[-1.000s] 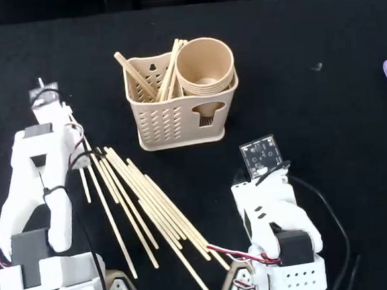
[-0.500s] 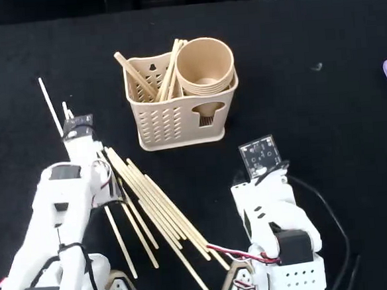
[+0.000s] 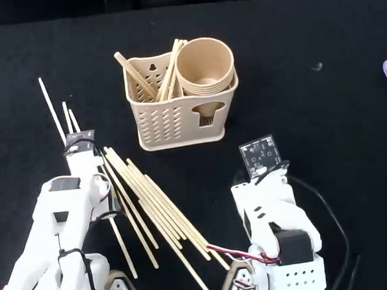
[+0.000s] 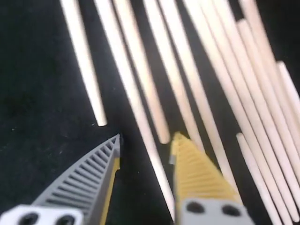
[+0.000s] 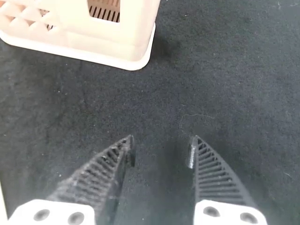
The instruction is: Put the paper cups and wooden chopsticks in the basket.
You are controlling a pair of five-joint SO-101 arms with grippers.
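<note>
My left arm (image 3: 59, 214) and right arm (image 3: 275, 222) are blocky white plastic shells around black motor housings. Thin red and black wires loop at the joints, a thicker black cable (image 3: 328, 215) trails off the right one, and a small dark circuit board (image 3: 260, 155) sits on its wrist. My left gripper (image 4: 147, 137) has two pointed ribbed fingers, one grey with a yellow edge and one yellow, both on pale mounts with dark screw holes, while my right gripper (image 5: 161, 138) has two black ribbed fingers tapering from white mounts, each with a pair of screw holes.
</note>
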